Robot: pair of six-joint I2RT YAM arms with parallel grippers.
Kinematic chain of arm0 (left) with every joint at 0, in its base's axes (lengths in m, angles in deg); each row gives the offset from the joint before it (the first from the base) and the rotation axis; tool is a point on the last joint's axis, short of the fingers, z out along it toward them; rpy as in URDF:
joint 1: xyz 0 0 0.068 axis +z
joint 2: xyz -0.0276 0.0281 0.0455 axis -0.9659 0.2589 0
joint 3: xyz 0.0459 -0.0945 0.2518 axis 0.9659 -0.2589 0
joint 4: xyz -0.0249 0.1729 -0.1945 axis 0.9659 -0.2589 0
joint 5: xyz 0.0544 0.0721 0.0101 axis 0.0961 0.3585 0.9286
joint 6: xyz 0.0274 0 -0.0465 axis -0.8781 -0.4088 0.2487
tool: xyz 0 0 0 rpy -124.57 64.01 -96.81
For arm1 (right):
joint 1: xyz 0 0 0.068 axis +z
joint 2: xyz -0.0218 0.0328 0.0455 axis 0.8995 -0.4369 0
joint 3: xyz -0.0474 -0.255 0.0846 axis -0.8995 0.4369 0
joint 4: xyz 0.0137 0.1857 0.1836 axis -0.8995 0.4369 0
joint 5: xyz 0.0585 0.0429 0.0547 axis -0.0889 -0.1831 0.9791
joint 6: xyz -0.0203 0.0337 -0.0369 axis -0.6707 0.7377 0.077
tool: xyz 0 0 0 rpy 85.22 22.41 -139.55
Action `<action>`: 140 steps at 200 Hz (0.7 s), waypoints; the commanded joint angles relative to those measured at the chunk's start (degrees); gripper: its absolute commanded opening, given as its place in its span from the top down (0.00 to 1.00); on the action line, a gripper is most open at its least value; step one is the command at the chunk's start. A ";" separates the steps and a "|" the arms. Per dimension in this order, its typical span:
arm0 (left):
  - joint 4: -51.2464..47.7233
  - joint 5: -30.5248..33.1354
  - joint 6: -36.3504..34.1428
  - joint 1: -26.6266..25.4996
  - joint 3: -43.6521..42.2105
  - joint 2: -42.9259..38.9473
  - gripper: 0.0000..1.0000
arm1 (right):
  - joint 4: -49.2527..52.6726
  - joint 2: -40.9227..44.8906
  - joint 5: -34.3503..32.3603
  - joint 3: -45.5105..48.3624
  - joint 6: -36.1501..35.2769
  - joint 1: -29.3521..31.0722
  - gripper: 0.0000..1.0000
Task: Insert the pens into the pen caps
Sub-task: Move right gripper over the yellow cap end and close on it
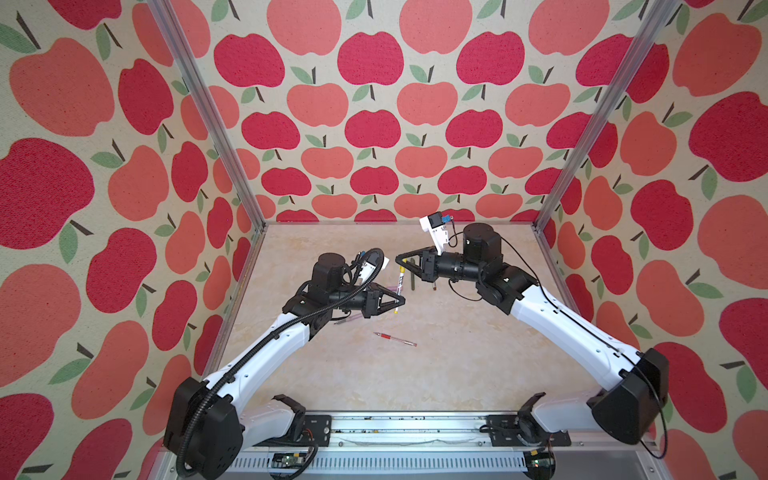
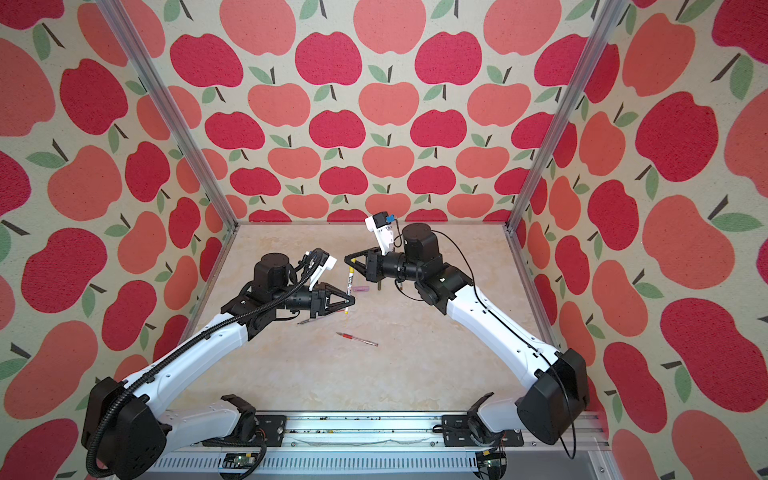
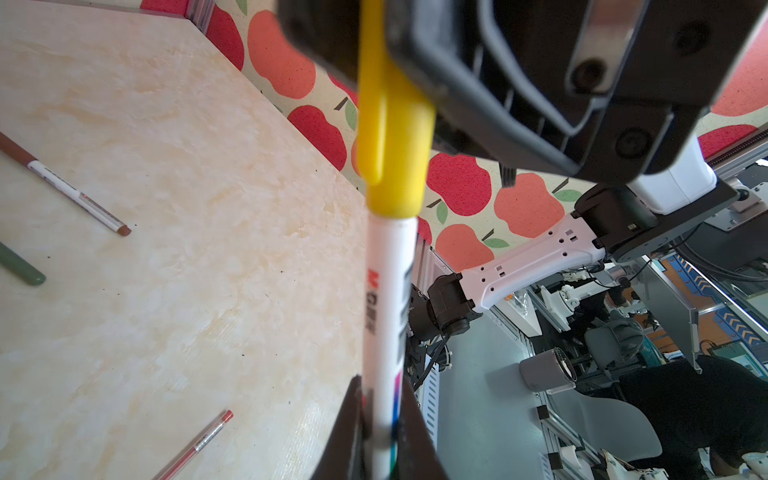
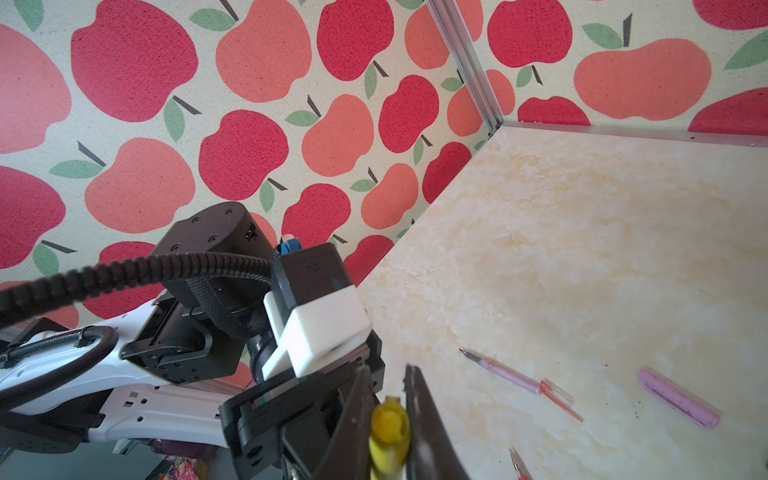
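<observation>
Under your left gripper [image 1: 399,300] it's a smooth cream marbled tabletop [image 1: 436,374], woven apple-print walls [image 1: 374,104] all round. That gripper's clamped on the slim white-and-yellow pen [image 1: 401,286]; your right gripper [image 1: 398,258] pinches the stubby yellow cap [image 3: 395,145] over the pen's far end.

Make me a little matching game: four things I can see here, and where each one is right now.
Things:
1 yellow cap
2 white-and-yellow pen
3 red pen
4 lilac cap

Places:
A lying alone on the table, nearest the robot's base
B gripped by the left gripper
C lying on the table close to the left gripper's tip
D pinched by the right gripper

Pairs: 1-D, 2-B, 3-A, 4-C.
</observation>
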 commanded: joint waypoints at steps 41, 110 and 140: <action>17.08 2.65 0.24 3.38 10.62 1.35 1.00 | 13.29 -1.75 7.02 6.56 0.50 3.96 0.96; 18.54 2.12 1.18 5.58 13.42 2.71 1.00 | 12.82 -1.55 6.42 8.79 0.86 4.89 0.96; 18.45 1.99 1.11 5.92 14.63 3.29 1.00 | 12.84 -1.40 6.15 9.75 1.05 5.42 0.96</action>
